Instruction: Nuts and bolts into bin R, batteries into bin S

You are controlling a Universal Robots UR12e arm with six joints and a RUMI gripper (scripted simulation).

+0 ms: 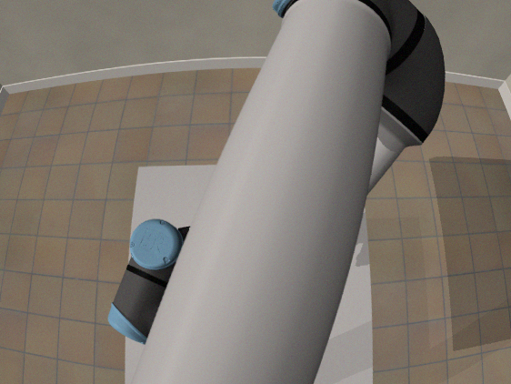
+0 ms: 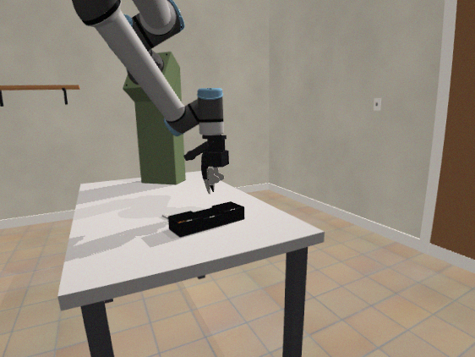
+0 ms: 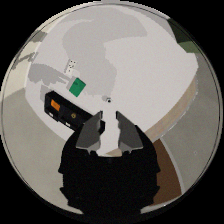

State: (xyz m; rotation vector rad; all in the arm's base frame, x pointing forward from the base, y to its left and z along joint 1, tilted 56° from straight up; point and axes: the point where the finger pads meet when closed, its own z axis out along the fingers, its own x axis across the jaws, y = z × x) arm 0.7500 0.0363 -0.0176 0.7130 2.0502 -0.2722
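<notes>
The pincer (image 2: 210, 191) (image 3: 109, 111) hangs over the table (image 1: 173, 191) (image 2: 190, 254) (image 3: 135, 65), its fingers a little apart with nothing between them. A small metal piece (image 3: 107, 99), probably a nut, lies on the table just ahead of the fingertips in the wrist view, outside the black bins (image 2: 211, 222) (image 3: 64, 109). An orange piece, likely a battery, lies in the left bin, and a brass ring in them too. Picking up the metal piece seems next: centre over it, open wider, descend straight, close low, then lift clear of the rims. A skewed grip could flick it away; brushing a wall could tip a bin.
</notes>
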